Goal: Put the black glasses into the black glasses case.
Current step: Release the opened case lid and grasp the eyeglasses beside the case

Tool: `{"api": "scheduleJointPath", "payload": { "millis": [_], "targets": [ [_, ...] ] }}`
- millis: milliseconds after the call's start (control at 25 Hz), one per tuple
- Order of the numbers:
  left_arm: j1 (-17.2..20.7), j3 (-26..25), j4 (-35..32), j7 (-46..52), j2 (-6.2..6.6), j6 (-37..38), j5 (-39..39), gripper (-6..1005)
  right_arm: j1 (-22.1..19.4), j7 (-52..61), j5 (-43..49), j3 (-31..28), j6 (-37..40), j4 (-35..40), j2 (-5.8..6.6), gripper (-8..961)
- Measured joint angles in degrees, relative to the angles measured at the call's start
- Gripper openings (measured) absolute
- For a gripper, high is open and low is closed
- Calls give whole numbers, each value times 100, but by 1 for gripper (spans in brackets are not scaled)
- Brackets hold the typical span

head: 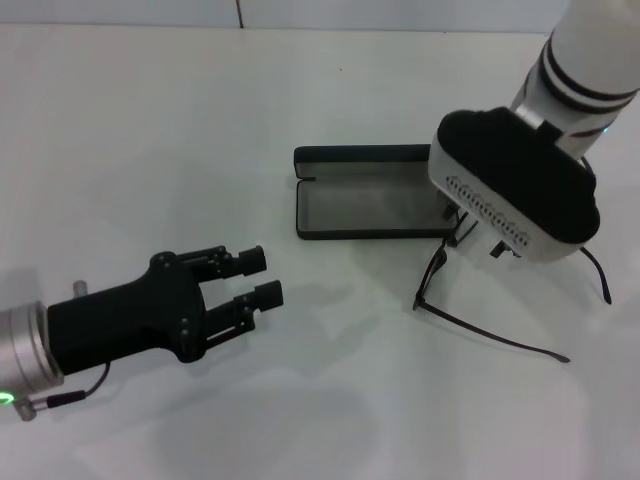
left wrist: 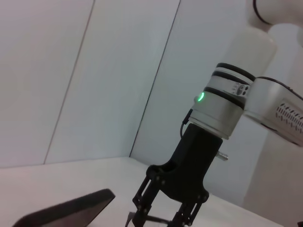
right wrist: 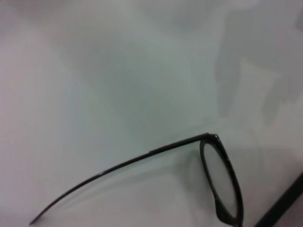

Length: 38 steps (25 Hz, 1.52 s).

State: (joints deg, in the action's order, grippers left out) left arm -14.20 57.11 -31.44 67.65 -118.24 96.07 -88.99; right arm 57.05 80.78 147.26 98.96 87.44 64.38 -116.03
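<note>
Two grippers show: the right gripper [left wrist: 163, 215] hovers over the thin wire-frame black glasses [head: 470, 325] just right of the open, grey-lined rectangular black glasses case [head: 365, 195]. Left gripper [head: 262, 278] hovers near-left, fingers apart.

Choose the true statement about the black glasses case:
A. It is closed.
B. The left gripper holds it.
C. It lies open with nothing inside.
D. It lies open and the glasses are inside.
C: the black glasses case shows its bare grey lining, while the black glasses are outside it, under the right arm.

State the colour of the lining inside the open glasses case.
Grey, inside the black glasses case; the head view shows it best.
</note>
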Motion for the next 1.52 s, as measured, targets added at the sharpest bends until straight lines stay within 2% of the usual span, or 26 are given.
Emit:
{"api": "scheduleJointPath", "payload": {
  "millis": [200,720,1520],
  "targets": [
    [36,-5,50,-52,-70,-75,-96,457,-5,-19,2,162,-207,-69,-13,640],
    [85,10,122,-75,-99,-177,-141,458,110,14,-87,704,-919,-394,-16,635],
    [22,11,346,-288,-131,-283,-259,458,238,66,-370,1155,-1177,-813,-16,627]
  ]
}}
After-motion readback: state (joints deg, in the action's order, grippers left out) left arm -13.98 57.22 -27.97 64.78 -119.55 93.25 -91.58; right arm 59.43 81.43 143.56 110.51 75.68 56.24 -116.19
